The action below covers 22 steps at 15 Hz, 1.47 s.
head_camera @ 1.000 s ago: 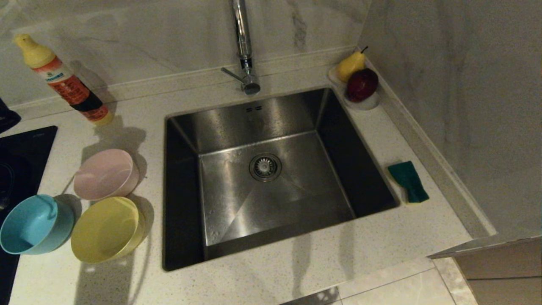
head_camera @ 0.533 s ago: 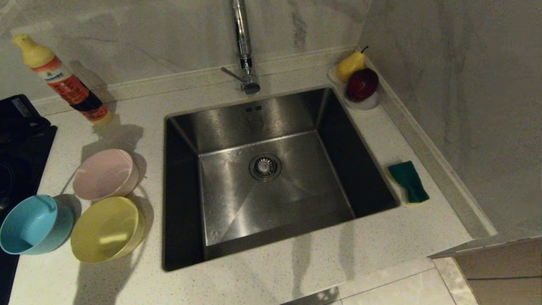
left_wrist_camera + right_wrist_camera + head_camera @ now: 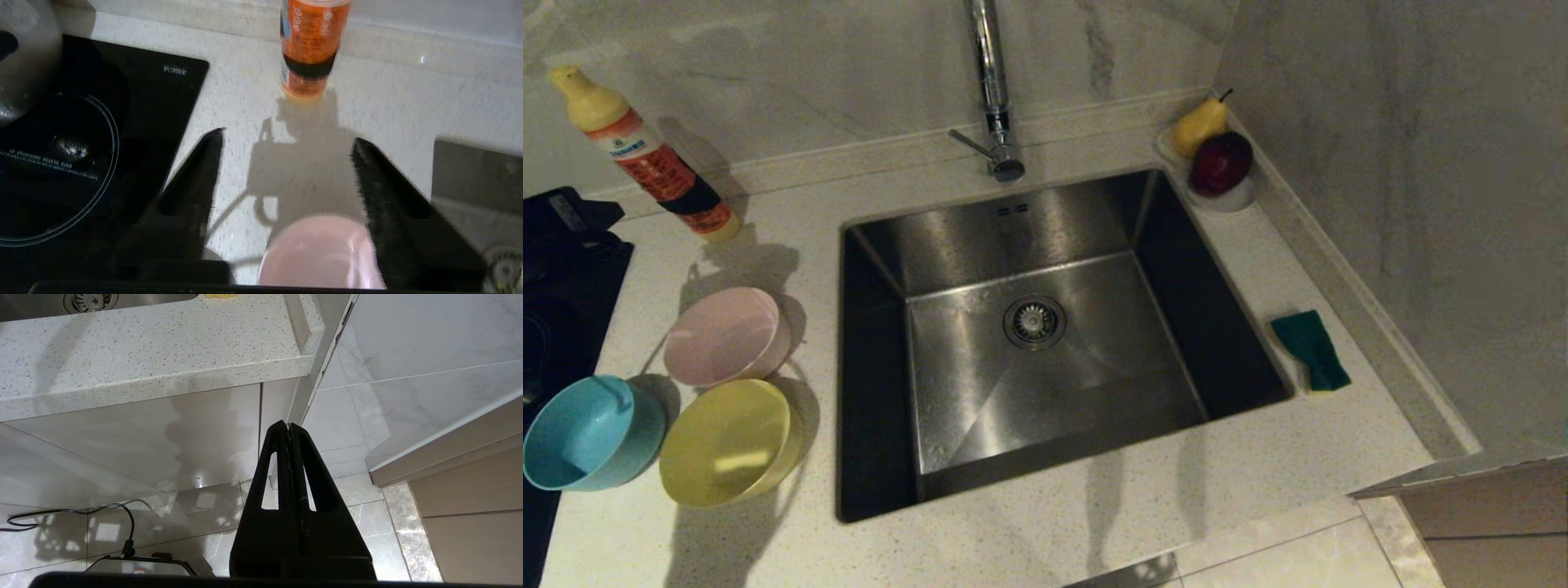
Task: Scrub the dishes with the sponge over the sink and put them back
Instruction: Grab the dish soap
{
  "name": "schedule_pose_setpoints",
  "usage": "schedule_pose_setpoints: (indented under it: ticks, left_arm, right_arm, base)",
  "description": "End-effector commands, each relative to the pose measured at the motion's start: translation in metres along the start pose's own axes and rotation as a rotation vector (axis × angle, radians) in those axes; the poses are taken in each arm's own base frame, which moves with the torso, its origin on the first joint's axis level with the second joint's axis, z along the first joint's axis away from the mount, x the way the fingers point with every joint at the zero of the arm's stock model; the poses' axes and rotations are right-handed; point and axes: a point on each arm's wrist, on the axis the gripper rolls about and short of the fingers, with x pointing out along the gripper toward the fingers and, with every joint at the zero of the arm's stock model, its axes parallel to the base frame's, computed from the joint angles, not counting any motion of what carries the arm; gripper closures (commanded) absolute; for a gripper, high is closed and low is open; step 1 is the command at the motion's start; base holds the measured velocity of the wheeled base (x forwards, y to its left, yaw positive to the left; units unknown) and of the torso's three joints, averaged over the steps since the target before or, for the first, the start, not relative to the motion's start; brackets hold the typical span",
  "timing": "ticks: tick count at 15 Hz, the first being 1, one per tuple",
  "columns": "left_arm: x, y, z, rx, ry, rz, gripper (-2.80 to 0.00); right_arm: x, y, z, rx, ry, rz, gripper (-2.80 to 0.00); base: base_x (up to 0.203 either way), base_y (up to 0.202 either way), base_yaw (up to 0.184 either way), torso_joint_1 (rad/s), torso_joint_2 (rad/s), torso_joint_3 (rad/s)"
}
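Three bowls stand left of the sink: a pale pink bowl, a yellow bowl and a light blue bowl. The green-topped sponge lies on the counter right of the sink. My left hand hovers over the stove at the left edge, beyond the bowls. In its wrist view the left gripper is open and empty, with the pink bowl low between its fingers, untouched. The right gripper hangs shut out past the front counter edge.
An orange detergent bottle stands by the back wall, straight beyond the left gripper. The black stove top lies left of the bowls. A chrome tap rises behind the sink. A white dish with fruit sits back right.
My left hand has come in from the left edge over the stove, and its jaws have gone from shut to open. The bowls, the sponge and the right arm have not moved.
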Motion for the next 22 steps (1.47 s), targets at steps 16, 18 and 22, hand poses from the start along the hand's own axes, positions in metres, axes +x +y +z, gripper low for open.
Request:
schedule_pose_setpoints:
  ticks: [16, 18, 22]
  left_arm:
    - [0.113, 0.002, -0.046, -0.044, -0.024, 0.042, -2.8]
    - [0.119, 0.001, -0.046, -0.049, -0.03, 0.04, -2.8]
    - [0.14, -0.011, -0.048, -0.052, -0.05, 0.019, -2.8]
  right_arm:
    - [0.0, 0.0, 0.0, 0.0, -0.001, 0.0, 0.0]
    - [0.0, 0.0, 0.0, 0.0, -0.001, 0.0, 0.0]
    - [0.0, 0.0, 0.0, 0.0, -0.001, 0.0, 0.0]
  base:
    - [0.0, 0.0, 0.0, 0.0, 0.0, 0.0]
    - [0.0, 0.0, 0.0, 0.0, 0.0, 0.0]
    - [0.0, 0.0, 0.0, 0.0, 0.0, 0.0]
